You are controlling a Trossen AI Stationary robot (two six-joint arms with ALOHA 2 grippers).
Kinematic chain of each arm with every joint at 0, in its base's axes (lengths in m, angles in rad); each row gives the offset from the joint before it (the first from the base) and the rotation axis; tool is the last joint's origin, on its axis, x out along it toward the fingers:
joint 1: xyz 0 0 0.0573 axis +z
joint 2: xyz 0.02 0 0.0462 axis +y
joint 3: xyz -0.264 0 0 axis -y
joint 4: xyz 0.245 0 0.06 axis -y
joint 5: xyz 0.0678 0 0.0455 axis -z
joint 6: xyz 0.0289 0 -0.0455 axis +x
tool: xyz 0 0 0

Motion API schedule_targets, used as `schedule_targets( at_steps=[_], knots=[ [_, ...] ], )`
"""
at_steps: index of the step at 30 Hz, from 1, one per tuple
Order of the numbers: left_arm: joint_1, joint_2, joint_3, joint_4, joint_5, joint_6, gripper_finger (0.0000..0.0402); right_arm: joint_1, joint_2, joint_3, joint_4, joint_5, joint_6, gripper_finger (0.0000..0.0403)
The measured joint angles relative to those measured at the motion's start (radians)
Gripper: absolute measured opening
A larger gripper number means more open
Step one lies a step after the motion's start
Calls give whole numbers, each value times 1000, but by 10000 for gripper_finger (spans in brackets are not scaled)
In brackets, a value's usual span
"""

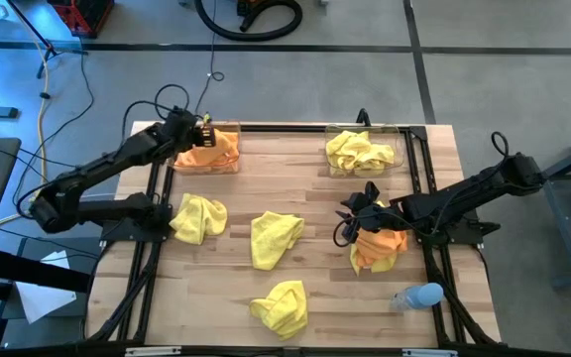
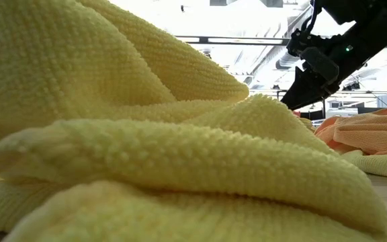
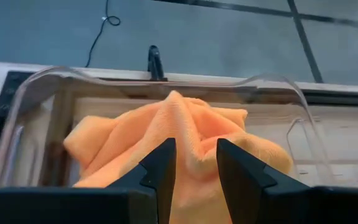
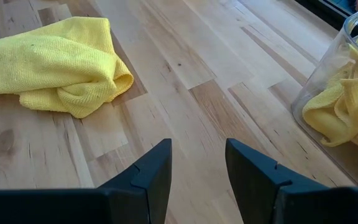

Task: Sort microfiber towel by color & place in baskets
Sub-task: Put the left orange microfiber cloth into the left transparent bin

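Observation:
An orange microfiber towel (image 1: 211, 154) (image 3: 185, 124) lies bunched in the clear far-left basket (image 1: 234, 127) (image 3: 272, 81). My left gripper (image 1: 203, 132) (image 3: 196, 168) hovers open above it, and the towel shows through the gap. The far-right basket (image 1: 399, 134) (image 4: 328, 68) holds yellow towels (image 1: 360, 152). Four yellow towels (image 1: 198, 216) (image 1: 274, 238) (image 1: 282, 305) and one orange towel (image 1: 380, 250) (image 2: 368, 131) lie on the table. My right gripper (image 1: 350, 220) (image 4: 197, 168) stands open over bare wood, at the left edge of that orange towel.
A small pale blue rounded object (image 1: 419, 296) lies near the front right corner. In the low view, the nearest yellow towel (image 2: 146, 148) fills most of the picture. Bare wood shows between the towels at mid-table. Black frame rails run along both side edges.

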Motion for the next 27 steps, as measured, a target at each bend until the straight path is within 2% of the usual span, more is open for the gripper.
schedule_targets(
  at_steps=[5, 15, 21, 27],
  knots=[
    [18, 130, -34, 138, 26, 24, 106, 0, 0, 0, 0, 1, 0, 145],
    [51, 425, -35, 213, 117, 25, 106, 0, 0, 0, 0, 4, 0, 145],
    [51, 473, -33, 238, 119, 25, 106, 0, 0, 0, 0, 4, 0, 145],
    [51, 420, -35, 211, 137, 25, 106, 0, 0, 0, 0, 4, 0, 145]
  ],
)
